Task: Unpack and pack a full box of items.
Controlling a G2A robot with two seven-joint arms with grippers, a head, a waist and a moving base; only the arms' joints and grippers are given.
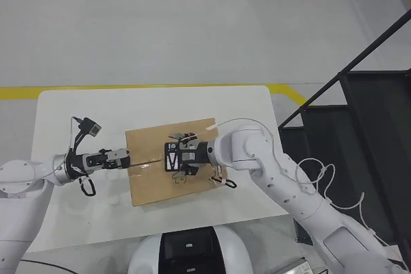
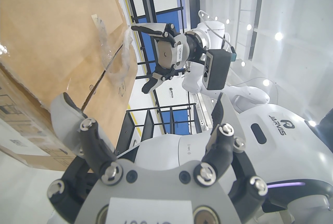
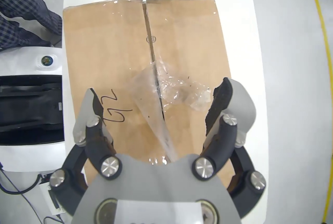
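Closed brown cardboard box at the centre of the white table. The left gripper lies level at the box's left edge, fingers apart. One finger is at the top rim; whether it touches cannot be judged. The right gripper hovers over the lid seam, fingers spread either side of crumpled clear tape. Shut flaps hide the contents.

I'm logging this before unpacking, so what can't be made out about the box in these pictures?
Contents of the box: closed flaps cover them, top and right wrist views.
Whether the crumpled tape holds the seam shut: right wrist view, the film covers it.
The box's printed side: left wrist view, cut by the frame edge and the left gripper.
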